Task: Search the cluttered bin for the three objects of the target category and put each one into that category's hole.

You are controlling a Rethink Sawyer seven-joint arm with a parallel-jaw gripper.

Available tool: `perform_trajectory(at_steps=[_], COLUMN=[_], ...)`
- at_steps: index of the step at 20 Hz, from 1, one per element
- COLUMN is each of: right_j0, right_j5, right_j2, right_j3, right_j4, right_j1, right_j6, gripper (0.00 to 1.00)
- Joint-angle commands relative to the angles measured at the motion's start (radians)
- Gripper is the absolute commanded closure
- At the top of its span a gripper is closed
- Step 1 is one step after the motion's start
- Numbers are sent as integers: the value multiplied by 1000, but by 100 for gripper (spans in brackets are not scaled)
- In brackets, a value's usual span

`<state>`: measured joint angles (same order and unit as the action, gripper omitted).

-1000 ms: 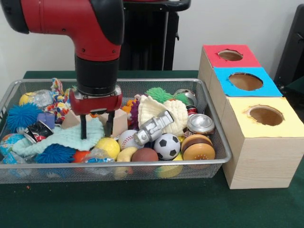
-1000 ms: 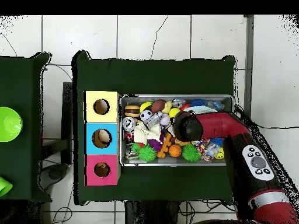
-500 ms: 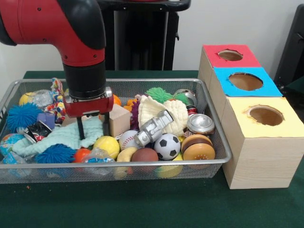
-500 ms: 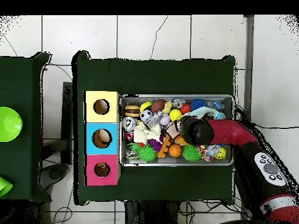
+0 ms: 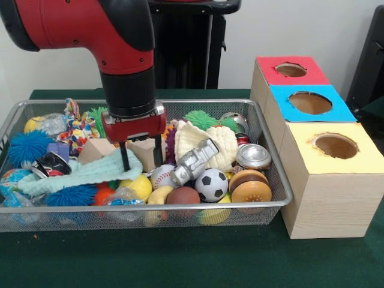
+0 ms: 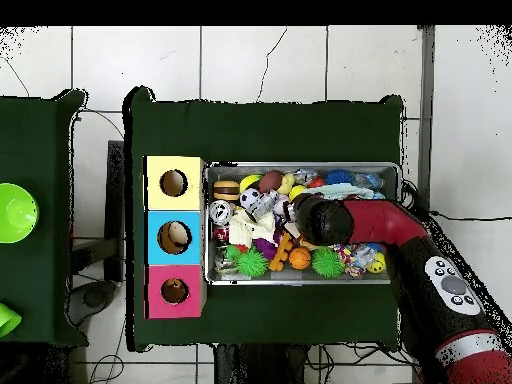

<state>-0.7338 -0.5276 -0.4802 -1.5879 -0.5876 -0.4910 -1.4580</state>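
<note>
- The gripper [image 5: 140,157] stood in the wire bin [image 5: 273,171], fingers spread apart, straddling a wooden block [image 5: 143,149] beside a mint cloth [image 5: 84,174].
- Near it lay a baseball [image 5: 161,176], soccer ball [image 5: 211,184], yellow ball [image 5: 139,185] and tin can [image 5: 253,156].
- Beside the bin stood the box with red hole [image 5: 291,69], blue hole [image 5: 310,102] and yellow hole [image 5: 336,146].
- No writing was legible.

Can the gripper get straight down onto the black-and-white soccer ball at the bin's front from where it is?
No. The black-and-white soccer ball lies on top of the pile, uncovered, but the gripper stands open to its left, not above it, and a grey toy robot crowds one side.
</note>
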Motion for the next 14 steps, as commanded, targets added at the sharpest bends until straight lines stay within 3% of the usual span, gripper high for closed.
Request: perform_trajectory(at_steps=[1,3,5,10,14], right_j0=[19,28,41,45,49], right_j5=[-30,-31,-100,32,44], right_j2=[-78,-79,-77,-54,-47], right_j3=[-38,-19,9,26,48], right_j4=[33,34,62,-1,-15], right_j1=[-18,-25,-44,29,55], right_j6=[15,20,29,15,21], gripper=[0,0,0,0,0])
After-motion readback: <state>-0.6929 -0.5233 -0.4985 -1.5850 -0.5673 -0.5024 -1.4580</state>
